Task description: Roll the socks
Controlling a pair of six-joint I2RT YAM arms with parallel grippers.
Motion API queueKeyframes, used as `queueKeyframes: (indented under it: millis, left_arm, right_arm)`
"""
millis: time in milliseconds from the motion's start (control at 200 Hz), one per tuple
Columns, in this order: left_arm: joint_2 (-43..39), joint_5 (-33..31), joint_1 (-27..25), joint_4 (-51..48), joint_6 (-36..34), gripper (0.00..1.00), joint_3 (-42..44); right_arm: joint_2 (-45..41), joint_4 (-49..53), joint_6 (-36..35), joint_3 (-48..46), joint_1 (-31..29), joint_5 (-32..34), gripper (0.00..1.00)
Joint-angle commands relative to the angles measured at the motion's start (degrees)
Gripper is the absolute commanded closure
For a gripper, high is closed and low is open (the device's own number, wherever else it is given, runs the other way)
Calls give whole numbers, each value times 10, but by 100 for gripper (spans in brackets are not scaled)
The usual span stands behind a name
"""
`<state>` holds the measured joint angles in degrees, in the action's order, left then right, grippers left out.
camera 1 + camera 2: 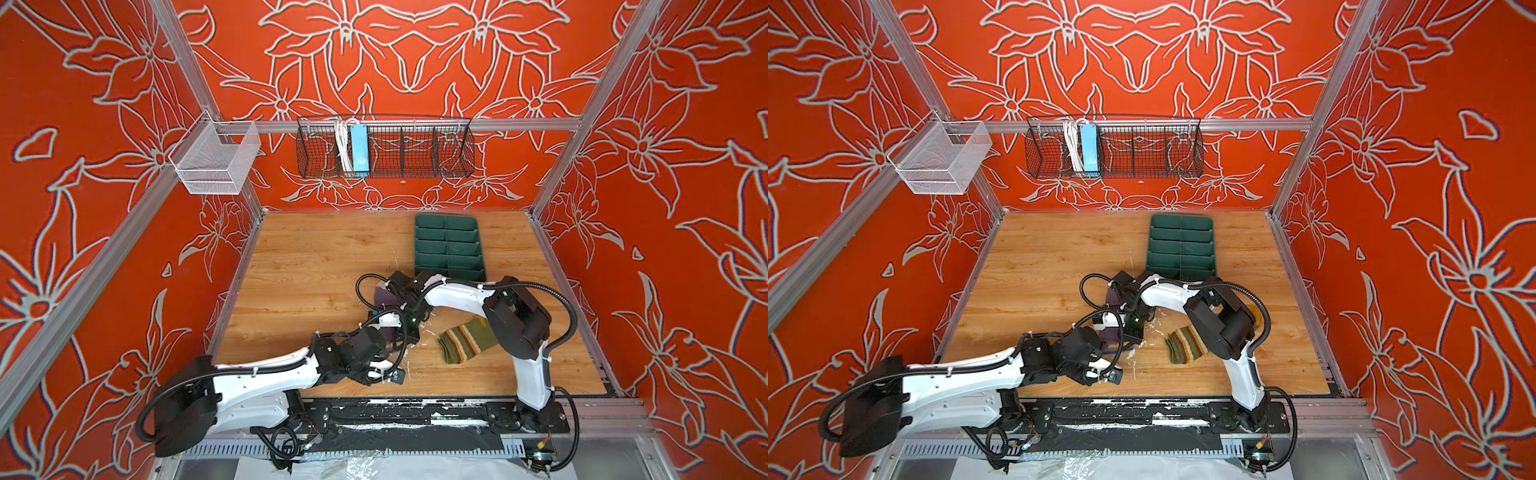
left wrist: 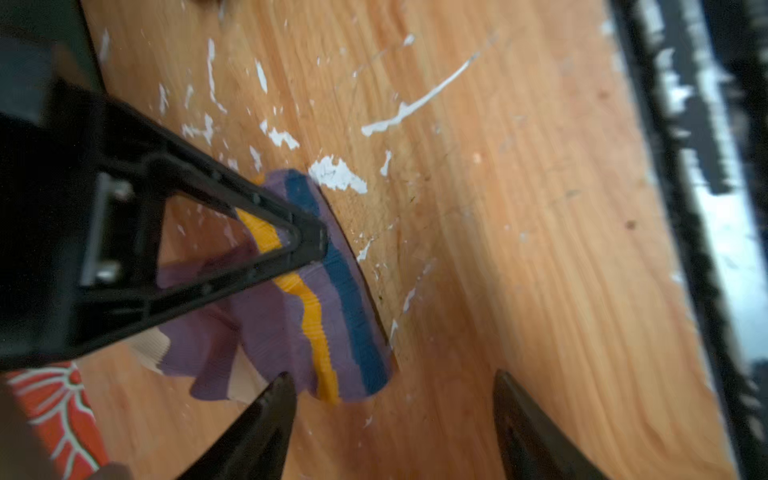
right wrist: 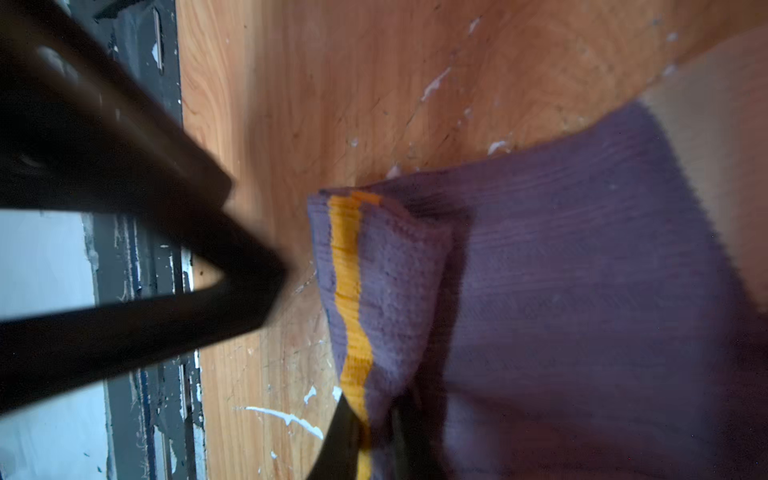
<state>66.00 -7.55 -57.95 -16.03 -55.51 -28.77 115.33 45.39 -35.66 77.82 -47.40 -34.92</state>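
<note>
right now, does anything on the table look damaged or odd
Yes: the wooden tabletop is scarred with white chips and scratches beside the bunched purple sock, and the black front rail is flaked white too.

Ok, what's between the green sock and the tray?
Only the right arm crosses above that stretch, between green sock and tray, in both top views; the table under it is bare.

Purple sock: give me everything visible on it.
The purple sock is ribbed knit with an orange and a blue stripe near one end and cream patches. It lies on the wooden table, bunched and folded over at the striped end, not rolled. The right gripper is shut on that fold at the orange stripe. The left gripper stands open beside the striped end; contact unclear.
</note>
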Motion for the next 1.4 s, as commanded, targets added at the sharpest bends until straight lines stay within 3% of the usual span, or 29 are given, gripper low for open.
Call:
queueKeyframes:
  millis: [0,200,520,766,901,986,1146,1281,1396]
  left_arm:
    - [37,-44,-9,117,52,28,-5]
    - [118,-90,-22,159,68,37,-16]
    - [147,-112,-26,151,85,57,-12]
    - [167,-119,-27,118,91,89,-23]
    - [174,-136,-27,92,83,100,-36]
    - [169,-126,-27,99,65,100,-33]
    - [150,-83,-30,138,40,100,-24]
    - [148,-56,-33,142,10,100,-26]
    - [148,-37,-29,118,-26,100,-27]
  right_arm:
    - [10,-5,-4,-22,-1,13,95]
    - [3,-12,-5,-25,3,8,91]
    - [-39,-46,8,-64,20,-16,88]
    - [-98,-86,39,-111,32,-17,82]
    - [-158,-150,70,-166,39,1,68]
    - [-212,-200,88,-209,46,30,58]
    - [-337,-298,130,-284,80,97,56]
    - [-459,-407,182,-341,99,253,56]
    - [-564,-500,209,-394,101,338,55]
